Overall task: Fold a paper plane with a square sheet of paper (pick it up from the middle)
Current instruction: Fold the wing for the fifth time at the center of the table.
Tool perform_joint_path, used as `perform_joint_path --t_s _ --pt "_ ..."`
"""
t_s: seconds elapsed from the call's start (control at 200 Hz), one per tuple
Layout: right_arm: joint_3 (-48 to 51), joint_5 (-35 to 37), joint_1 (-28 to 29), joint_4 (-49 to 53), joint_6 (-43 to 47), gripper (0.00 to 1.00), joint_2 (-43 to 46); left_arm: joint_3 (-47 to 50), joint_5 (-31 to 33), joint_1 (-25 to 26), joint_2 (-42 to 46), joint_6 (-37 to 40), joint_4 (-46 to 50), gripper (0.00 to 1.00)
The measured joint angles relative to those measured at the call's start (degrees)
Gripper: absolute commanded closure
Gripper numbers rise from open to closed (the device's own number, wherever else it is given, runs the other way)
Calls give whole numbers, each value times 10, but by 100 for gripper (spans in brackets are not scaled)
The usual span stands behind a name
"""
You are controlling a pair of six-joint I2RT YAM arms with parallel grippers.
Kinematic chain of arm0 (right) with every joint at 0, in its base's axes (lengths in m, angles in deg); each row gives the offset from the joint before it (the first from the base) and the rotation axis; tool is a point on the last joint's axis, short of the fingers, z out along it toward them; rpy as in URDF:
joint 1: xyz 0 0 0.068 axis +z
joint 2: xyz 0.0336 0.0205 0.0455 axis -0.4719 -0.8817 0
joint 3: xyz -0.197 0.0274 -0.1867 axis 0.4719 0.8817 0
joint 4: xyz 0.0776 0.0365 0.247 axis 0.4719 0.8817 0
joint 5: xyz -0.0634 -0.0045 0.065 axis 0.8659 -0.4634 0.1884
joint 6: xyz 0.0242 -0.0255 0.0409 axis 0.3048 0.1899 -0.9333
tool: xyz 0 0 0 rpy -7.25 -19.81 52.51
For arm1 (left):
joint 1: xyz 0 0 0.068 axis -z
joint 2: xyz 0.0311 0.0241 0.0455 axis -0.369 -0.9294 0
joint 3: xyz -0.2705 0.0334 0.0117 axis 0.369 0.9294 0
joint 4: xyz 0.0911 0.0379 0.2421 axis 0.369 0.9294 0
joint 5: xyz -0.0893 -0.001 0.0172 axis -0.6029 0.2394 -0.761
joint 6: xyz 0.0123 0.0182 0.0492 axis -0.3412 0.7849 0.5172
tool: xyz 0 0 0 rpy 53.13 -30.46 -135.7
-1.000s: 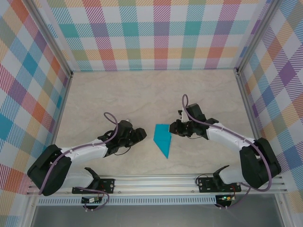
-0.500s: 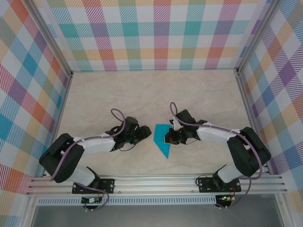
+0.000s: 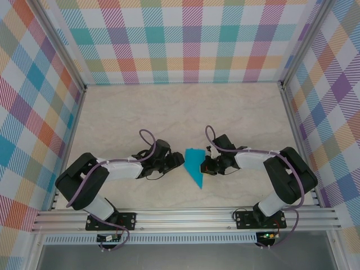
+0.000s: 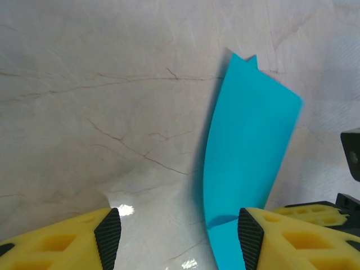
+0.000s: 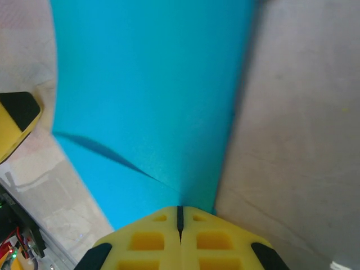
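Right wrist: the right tool (image 5: 180, 212) clamps the square sheet of paper (image 5: 152, 84). The left tool (image 4: 179, 236) gapes half-wide, holding nothing

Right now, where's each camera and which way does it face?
Top: overhead from the near edge, looking down at the table; left gripper and right gripper flank the paper.
Left wrist: low, facing the paper; left gripper open at bottom.
Right wrist: close over the paper; right gripper shut on it.
Shared: all three see the paper.
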Motion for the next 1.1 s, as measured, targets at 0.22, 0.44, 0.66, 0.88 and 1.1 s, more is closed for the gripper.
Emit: perform_joint_path --t_s 0.22,0.44,0.66,0.88,1.1 --pt "15 -13 -6 -34 0 99 -1 -19 1 11 -18 0 7 42" --pt "24 -25 -13 -52 0 99 -1 -44 14 19 -37 0 34 48" --pt "25 -27 -18 -54 0 99 -1 -54 24 24 -42 -2 48 50" --pt "28 -29 -21 -57 0 99 -1 -72 21 59 -47 -2 31 49" --pt "28 -30 -23 -59 0 99 -1 -75 34 63 -46 -4 33 48"
